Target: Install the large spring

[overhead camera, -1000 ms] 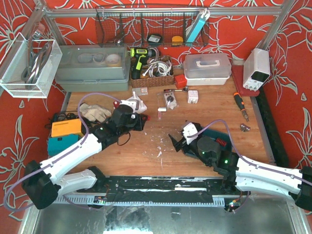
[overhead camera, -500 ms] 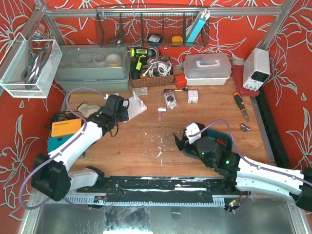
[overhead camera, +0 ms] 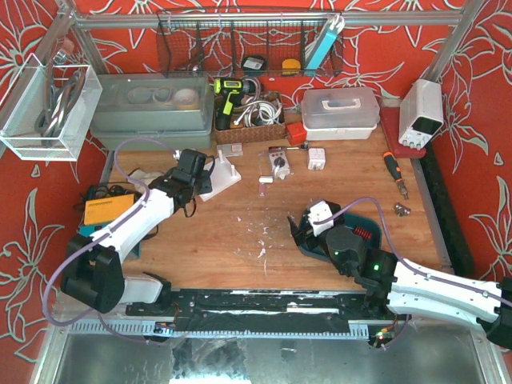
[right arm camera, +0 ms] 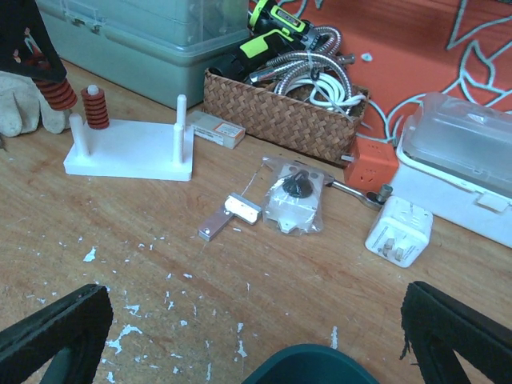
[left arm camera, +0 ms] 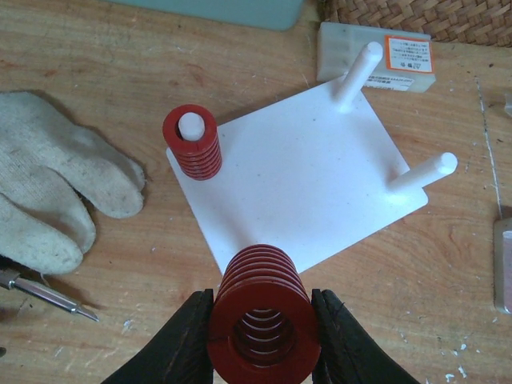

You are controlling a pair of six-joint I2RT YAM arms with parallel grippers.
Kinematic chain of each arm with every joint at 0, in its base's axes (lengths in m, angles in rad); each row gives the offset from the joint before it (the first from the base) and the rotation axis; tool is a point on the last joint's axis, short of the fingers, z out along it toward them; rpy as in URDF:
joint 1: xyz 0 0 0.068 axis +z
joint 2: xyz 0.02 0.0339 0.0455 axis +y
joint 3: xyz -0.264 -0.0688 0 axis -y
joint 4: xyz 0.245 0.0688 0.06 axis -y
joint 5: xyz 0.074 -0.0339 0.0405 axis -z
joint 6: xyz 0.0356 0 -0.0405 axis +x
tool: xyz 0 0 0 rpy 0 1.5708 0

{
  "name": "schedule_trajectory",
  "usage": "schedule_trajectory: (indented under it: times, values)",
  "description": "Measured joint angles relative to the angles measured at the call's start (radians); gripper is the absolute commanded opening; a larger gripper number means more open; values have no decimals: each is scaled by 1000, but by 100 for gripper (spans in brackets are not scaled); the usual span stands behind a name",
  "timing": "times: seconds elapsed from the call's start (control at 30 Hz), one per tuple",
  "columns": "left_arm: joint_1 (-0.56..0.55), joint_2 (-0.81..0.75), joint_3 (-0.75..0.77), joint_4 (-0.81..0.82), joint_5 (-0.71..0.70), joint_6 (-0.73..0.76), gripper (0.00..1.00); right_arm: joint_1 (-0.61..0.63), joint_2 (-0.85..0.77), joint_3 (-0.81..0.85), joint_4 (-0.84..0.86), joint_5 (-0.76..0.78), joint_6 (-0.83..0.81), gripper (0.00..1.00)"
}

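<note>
My left gripper point(left arm camera: 260, 324) is shut on the large red spring point(left arm camera: 260, 276), which lies on its side between the black fingers with its bore facing the camera. It hangs over the near corner of the white peg board point(left arm camera: 304, 176). Another red spring point(left arm camera: 193, 144) sits on one peg, and two bare pegs point(left arm camera: 357, 72) stand on the board's far side. In the top view, the left gripper point(overhead camera: 192, 170) is beside the board point(overhead camera: 225, 176). My right gripper point(right arm camera: 256, 336) is open and holds nothing, well above the wood.
A white glove point(left arm camera: 56, 192) lies left of the board. Behind it are a wicker basket point(right arm camera: 280, 120) and a grey-green box point(overhead camera: 152, 112). A bagged part point(right arm camera: 296, 196), a metal bracket point(right arm camera: 228, 216) and a white plug point(right arm camera: 398, 232) lie mid-table. A teal tray point(overhead camera: 356, 228) sits under my right wrist.
My left arm has swung from the table's middle back and left to the peg board, still carrying the large spring. The right arm has shifted slightly to the right.
</note>
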Motion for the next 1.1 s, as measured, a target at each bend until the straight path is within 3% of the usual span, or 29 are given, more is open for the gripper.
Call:
schedule_trajectory:
  times: [0.6, 0.73, 1.0, 1.1]
  values:
    - [30, 105, 10, 45, 21, 19, 1, 0, -22, -9, -3, 2, 1, 99]
    - [33, 141, 10, 56, 30, 20, 9, 0, -22, -10, -3, 2, 1, 99]
    - [43, 170, 10, 74, 43, 20, 36, 0, 2, -10, 0, 4, 0, 99]
    - [43, 171, 10, 77, 47, 20, 40, 0, 19, -10, 1, 10, 1, 99]
